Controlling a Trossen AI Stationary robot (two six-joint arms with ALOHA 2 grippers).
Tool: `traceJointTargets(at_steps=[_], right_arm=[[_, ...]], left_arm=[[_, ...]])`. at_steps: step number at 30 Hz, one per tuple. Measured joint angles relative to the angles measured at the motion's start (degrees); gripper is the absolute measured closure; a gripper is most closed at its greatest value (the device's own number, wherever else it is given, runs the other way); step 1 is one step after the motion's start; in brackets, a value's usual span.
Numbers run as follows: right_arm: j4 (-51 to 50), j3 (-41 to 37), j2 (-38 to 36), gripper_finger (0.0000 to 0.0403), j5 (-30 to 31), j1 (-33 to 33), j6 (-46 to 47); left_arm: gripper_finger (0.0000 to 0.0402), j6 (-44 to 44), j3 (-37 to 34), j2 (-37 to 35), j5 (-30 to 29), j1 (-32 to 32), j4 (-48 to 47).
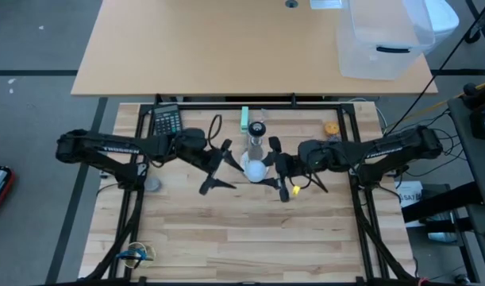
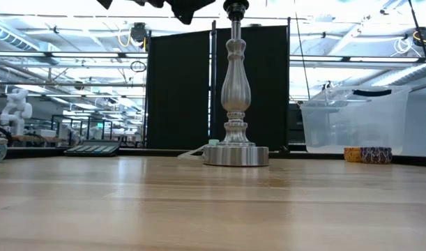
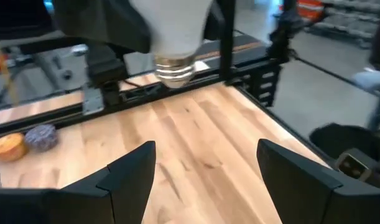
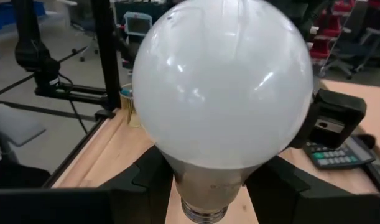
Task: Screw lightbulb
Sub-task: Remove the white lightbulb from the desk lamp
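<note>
- i see the right pincer [image 1: 267, 170] gripping the lightbulb [image 1: 256, 169], its two dark fingers [image 4: 146, 180] closed on the narrow neck just above the screw base.
- the lightbulb is in the air over the tabletop [image 1: 250, 230], just beside the lamp stand [image 1: 256, 137], on the stand's near side as the overhead camera shows it.
- in the right wrist view the white globe [image 4: 222, 87] fills most of the picture, base pointing toward the wood.
- my left pincer [image 1: 216, 169] hangs open, fingers spread wide, just on the other side of the lightbulb from the right pincer; nothing sits between its fingers [image 3: 130, 168].
- from the left wrist view i see the bulb's ribbed metal base [image 3: 175, 68] ahead of the open fingers, clear of the wood.
- the lamp stand [image 2: 235, 97] stands upright on its round silver foot; its black socket top is at the upper edge of the low view, so i cannot quite tell how close the lightbulb is to it.
- a calculator [image 1: 167, 121] lies beyond the stand toward the left arm's side, and a small orange object [image 1: 330, 127] lies beyond it toward the right arm's side.
</note>
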Motion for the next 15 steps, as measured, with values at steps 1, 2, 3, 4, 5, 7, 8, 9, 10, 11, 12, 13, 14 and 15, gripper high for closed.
traceJointTargets(at_steps=[1, 2, 3, 4, 5, 7, 8, 9, 10, 11, 12, 13, 14, 15], right_arm=[[0.0, 0.0, 0.4, 0.0238, 0.1, 0.3, 0.3], [0.0, 0.0, 0.7, 0.0238, 0.0, 0.5, 0.6], [0.0, 0.0, 1.1, 0.0238, 0.0, 0.7, 0.9], [0.1, 0.0, 1.5, 0.0238, 0.0, 0.9, 1.0], [0.1, 0.0, 1.9, 0.0238, 0.0, 0.9, 1.2], [0.4, 0.0, 2.8, 0.0238, 0.0, 0.9, 1.7], [0.4, 0.0, 3.3, 0.0238, 0.0, 0.9, 2.3], [0.7, 0.0, 3.8, 0.0238, 0.0, 0.9, 2.8], [0.8, 0.0, 4.4, 0.0238, 0.0, 0.9, 3.2], [0.7, 0.0, 5.0, 0.0238, 0.0, 0.9, 3.8], [1.0, 0.0, 5.6, 0.0238, 0.1, 0.9, 4.3], [1.0, 0.0, 6.2, 0.0238, 0.1, 0.9, 4.8], [1.2, 0.0, 7.0, 0.0238, 0.1, 0.9, 5.3], [1.7, 0.0, 7.8, 0.0238, 0.1, 0.9, 5.5]], left_arm=[[0.0117, -0.9, -1.1, 0.0, -1.7, -0.6, 1.7], [0.0117, -1.9, -2.8, 0.0, -2.7, -1.2, 4.5], [0.0117, -3.1, -4.6, 0.0, -3.2, -1.6, 7.5], [0.0117, -4.5, -6.5, 0.0, -3.4, -2.0, 10.8], [0.0117, -5.9, -8.6, 0.0, -3.7, -2.3, 14.4], [0.0117, -8.8, -12.1, 0.0, -4.8, -2.4, 21.4], [0.0117, -9.9, -13.5, 0.0, -5.3, -2.3, 24.0], [0.0117, -10.9, -14.9, 0.0, -5.7, -2.0, 26.5], [0.0117, -12.0, -16.3, 0.0, -6.3, -1.9, 28.4], [0.0117, -13.1, -17.8, 0.0, -7.0, -2.0, 29.9], [0.0117, -14.2, -19.7, 0.2, -7.7, -2.2, 32.4], [0.0117, -14.8, -21.4, 0.5, -9.0, -2.8, 35.5], [0.0117, -15.6, -23.4, 0.8, -10.4, -3.4, 38.6], [0.0117, -16.2, -25.6, 0.9, -11.6, -4.0, 41.8]])
